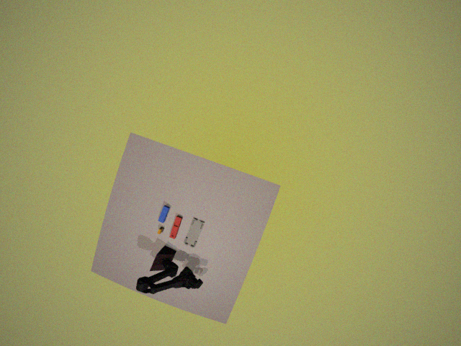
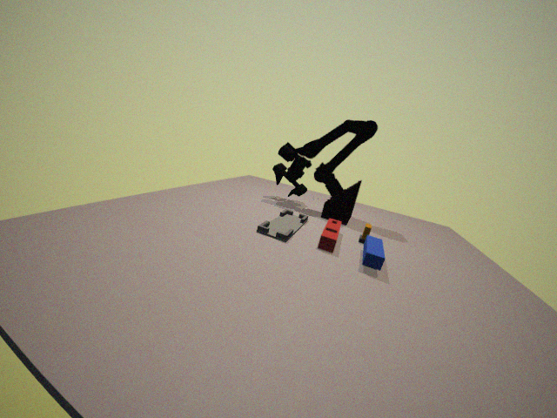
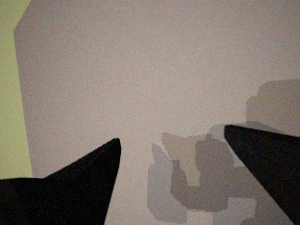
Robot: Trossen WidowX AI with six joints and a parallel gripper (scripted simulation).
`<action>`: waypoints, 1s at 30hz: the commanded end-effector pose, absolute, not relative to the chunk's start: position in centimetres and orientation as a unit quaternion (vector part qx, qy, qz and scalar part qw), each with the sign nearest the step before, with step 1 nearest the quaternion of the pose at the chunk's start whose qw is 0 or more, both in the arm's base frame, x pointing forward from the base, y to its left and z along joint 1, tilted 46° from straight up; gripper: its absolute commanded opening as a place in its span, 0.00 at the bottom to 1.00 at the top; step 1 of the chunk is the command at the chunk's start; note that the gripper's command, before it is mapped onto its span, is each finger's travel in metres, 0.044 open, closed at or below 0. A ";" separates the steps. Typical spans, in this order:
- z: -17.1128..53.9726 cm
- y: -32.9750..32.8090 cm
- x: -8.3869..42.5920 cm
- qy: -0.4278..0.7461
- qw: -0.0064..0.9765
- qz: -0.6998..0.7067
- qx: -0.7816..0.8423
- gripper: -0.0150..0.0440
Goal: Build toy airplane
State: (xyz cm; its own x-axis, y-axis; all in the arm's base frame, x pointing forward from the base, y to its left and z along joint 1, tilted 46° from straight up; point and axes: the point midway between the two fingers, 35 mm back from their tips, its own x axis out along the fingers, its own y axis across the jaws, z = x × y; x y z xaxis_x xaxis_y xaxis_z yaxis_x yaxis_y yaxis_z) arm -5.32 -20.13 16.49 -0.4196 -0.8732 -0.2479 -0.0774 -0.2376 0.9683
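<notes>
The red fuselage [image 1: 176, 227] [image 2: 331, 232] lies on the table with dark sockets on its top, beside the grey cradle [image 1: 194, 232] [image 2: 284, 225]. The cradle is empty, with dark raised corner blocks. The blue wing [image 1: 163, 214] [image 2: 373, 252] lies on the far side of the fuselage from the cradle, slightly raised at the exterior view side. The small orange tail fin [image 1: 160, 231] [image 2: 366, 231] stands near the wing, with a dark part at its foot. My gripper [image 2: 283, 189] [image 3: 172, 137] is open and empty, above the table and away from all parts.
The black arm [image 1: 163, 286] [image 2: 325, 137] rises from its base near one table edge. Its shadows fall on the table [image 1: 223, 193] [image 2: 224, 314] [image 3: 117, 70] near the cradle. Table edges show in all views.
</notes>
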 end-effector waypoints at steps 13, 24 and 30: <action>17.2 -19.5 -6.3 -0.053 0.481 -0.823 0.296 1.00; 18.0 -18.7 -6.6 0.245 0.566 -0.765 0.183 1.00; 18.3 -18.4 -6.7 0.348 0.595 -0.714 0.126 1.00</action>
